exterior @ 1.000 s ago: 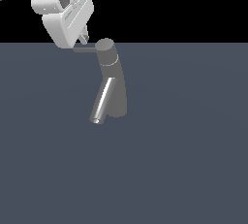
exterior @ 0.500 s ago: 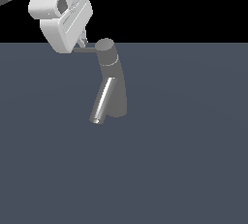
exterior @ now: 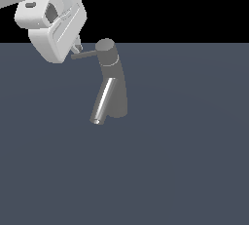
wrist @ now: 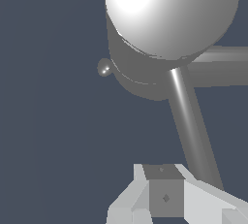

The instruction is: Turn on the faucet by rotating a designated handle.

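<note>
The dark grey faucet (exterior: 115, 95) stands upright in the middle of the exterior view, with its round cap (exterior: 106, 47) on top and its shiny spout (exterior: 103, 101) slanting down to the exterior view's left. The thin handle (exterior: 85, 55) sticks out of the cap to the exterior view's left. My white gripper (exterior: 77, 48) is at the upper left, its fingertips touching the handle near its outer end, and it looks shut and empty. In the wrist view the cap (wrist: 169, 14) fills the top. The handle (wrist: 191, 126) runs from it to my fingers (wrist: 164, 196).
The faucet stands on a flat dark grey-blue surface (exterior: 185, 170). In the wrist view the thicker spout (wrist: 223, 65) reaches sideways from under the cap, and a small knob (wrist: 104, 67) sits on the faucet body's other side.
My gripper has moved a little down and to the exterior view's left. The handle has swung with it, so its outer end now reaches further left and lower.
</note>
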